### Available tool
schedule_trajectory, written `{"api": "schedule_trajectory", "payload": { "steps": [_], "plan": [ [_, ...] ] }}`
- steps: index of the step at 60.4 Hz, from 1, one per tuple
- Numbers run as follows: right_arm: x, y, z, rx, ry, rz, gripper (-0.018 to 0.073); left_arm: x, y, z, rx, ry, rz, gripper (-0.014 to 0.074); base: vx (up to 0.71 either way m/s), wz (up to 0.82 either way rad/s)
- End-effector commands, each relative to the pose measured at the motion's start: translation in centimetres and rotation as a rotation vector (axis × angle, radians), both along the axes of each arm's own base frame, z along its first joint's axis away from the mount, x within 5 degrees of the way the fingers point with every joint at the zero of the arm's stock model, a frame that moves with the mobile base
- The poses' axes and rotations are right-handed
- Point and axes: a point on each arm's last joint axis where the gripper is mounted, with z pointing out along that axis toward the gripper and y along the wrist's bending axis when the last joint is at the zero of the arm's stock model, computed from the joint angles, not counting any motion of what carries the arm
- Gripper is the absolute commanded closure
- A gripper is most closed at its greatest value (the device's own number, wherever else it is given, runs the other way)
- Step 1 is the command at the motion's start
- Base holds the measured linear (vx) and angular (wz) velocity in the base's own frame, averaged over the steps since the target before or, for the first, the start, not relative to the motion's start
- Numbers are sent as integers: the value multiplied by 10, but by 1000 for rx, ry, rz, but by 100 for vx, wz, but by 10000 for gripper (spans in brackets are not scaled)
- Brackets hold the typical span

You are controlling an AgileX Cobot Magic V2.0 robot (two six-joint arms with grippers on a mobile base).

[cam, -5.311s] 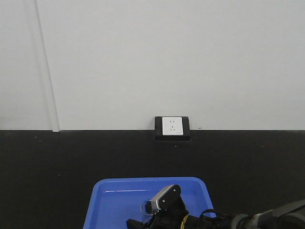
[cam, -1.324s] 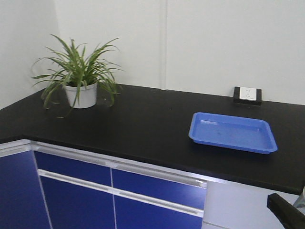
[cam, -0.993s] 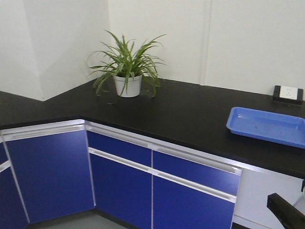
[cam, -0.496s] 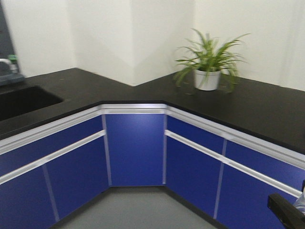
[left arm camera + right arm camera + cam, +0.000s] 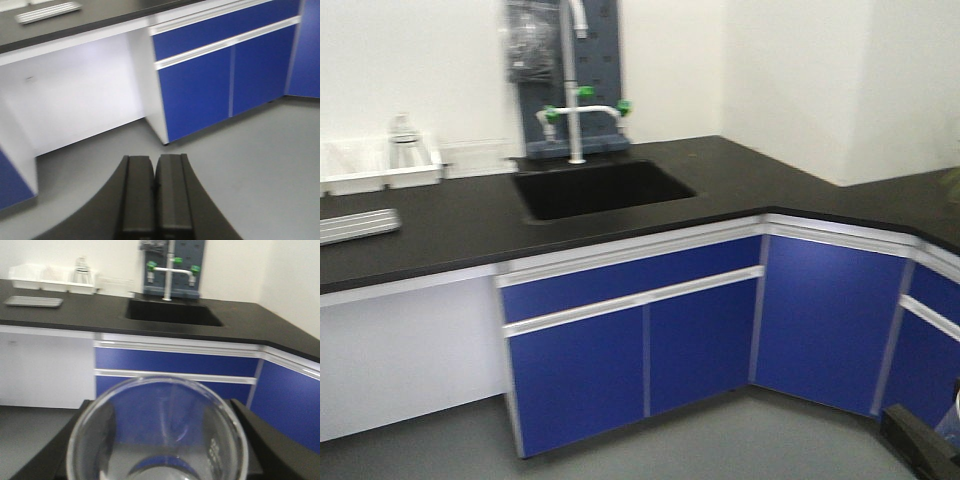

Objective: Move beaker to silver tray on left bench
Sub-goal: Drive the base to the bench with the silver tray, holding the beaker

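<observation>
In the right wrist view my right gripper (image 5: pixel 159 437) is shut on the clear empty beaker (image 5: pixel 157 390), its black fingers (image 5: pixel 80 435) pressing on both sides of the glass. In the front view only the gripper's tip (image 5: pixel 918 445) and a sliver of the beaker (image 5: pixel 951 420) show at the bottom right. The silver tray (image 5: pixel 33 301) lies on the black left bench (image 5: pixel 90 315), far off at the left. It also shows in the front view (image 5: pixel 355 226) and in the left wrist view (image 5: pixel 47 12). My left gripper (image 5: pixel 156 172) is shut and empty above the grey floor.
A black sink (image 5: pixel 600 188) with a green-handled faucet (image 5: pixel 578 105) is set into the bench. A white rack (image 5: pixel 380 170) holding a glass flask (image 5: pixel 404 140) stands behind the tray. Blue cabinet doors (image 5: pixel 630 350) and a white open bay (image 5: pixel 410 350) lie below the bench.
The front view has swung left from the corner with the potted plant to the bench with the sink and silver tray. The right gripper still holds the beaker.
</observation>
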Motion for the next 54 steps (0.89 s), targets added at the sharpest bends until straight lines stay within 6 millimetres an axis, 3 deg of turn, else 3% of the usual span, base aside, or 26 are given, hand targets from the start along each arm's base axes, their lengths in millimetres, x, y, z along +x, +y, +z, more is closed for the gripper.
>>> {"api": "schedule_trajectory", "payload": {
  "steps": [1, 54],
  "plan": [
    [-1, 2, 13, 17, -46, 28, 571, 2, -1, 0, -5, -63, -10, 595, -1, 69],
    [-1, 2, 13, 17, -46, 28, 571, 2, -1, 0, -5, -63, -10, 595, 17, 51]
  ]
}}
